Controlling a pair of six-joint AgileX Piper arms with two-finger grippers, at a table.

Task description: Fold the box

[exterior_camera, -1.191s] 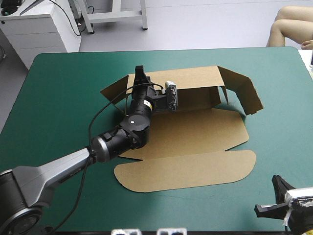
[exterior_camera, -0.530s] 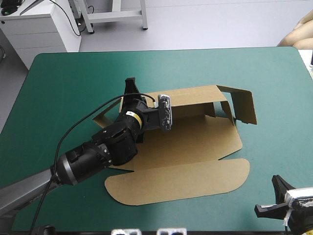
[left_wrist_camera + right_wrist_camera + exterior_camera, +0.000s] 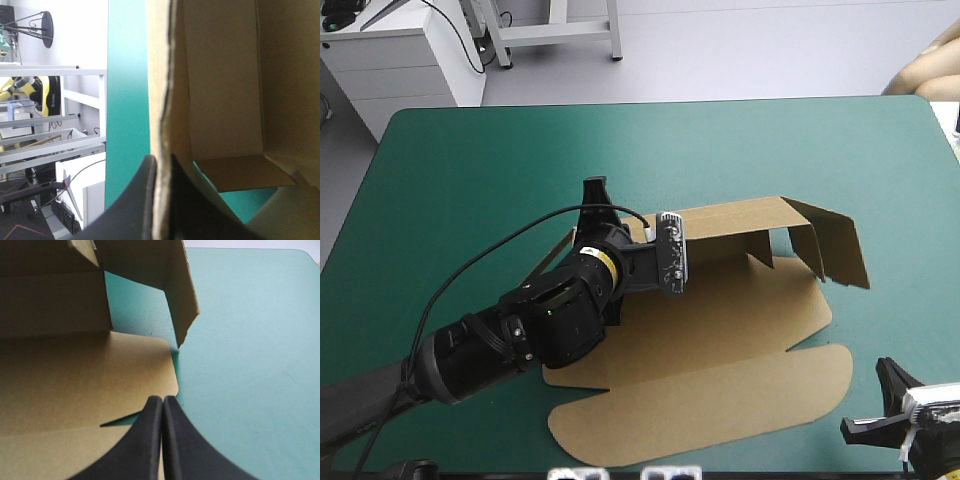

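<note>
The brown box (image 3: pixel 720 320) lies mid-table with its floor flat. Its back wall (image 3: pixel 730 220) stands raised, and the right side flap (image 3: pixel 835 245) is turned up. The rounded lid flap (image 3: pixel 720 410) lies flat toward the front edge. My left gripper (image 3: pixel 595 200) holds the box's left back corner. In the left wrist view the board edge (image 3: pixel 162 100) runs between its fingers, so the gripper (image 3: pixel 162 162) is shut on it. My right gripper (image 3: pixel 882 378) waits at the front right corner, off the box. In its own view it (image 3: pixel 162 400) is shut and empty over a corner of the board (image 3: pixel 75 385).
Bare teal-green cover (image 3: pixel 450 170) surrounds the box on the left, behind it and on the right (image 3: pixel 250 340). The lid flap reaches close to the table's front edge.
My left gripper pulled toward the front, and the box slid toward the front and right with it. The back wall and right flap now stand steeper. The right gripper has not moved.
</note>
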